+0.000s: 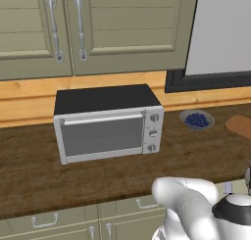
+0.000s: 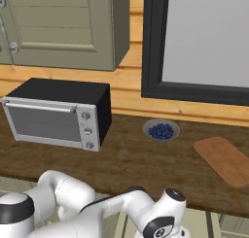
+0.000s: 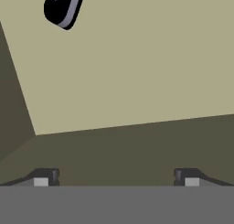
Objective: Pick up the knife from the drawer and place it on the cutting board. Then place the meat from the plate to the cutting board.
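The hand view looks down into the drawer [image 3: 137, 72], with its pale olive floor and darker walls. The black end of the knife handle [image 3: 63, 7] shows at the top left; its blade is out of view. My gripper [image 3: 116, 177] is open, its two dark fingertips [image 3: 45, 177] far apart at the bottom, well short of the handle, with nothing between them. The light-brown cutting board [image 2: 223, 159] lies on the counter at the right, also at the right edge of the left base view [image 1: 240, 125]. The plate and the meat are out of view.
A silver toaster oven [image 1: 105, 122] stands on the dark wooden counter [image 1: 29, 170]. A small grey bowl of blue berries [image 2: 161, 130] sits between it and the board. Olive cabinets hang above, and a dark-framed window [image 2: 194, 42] is at the right.
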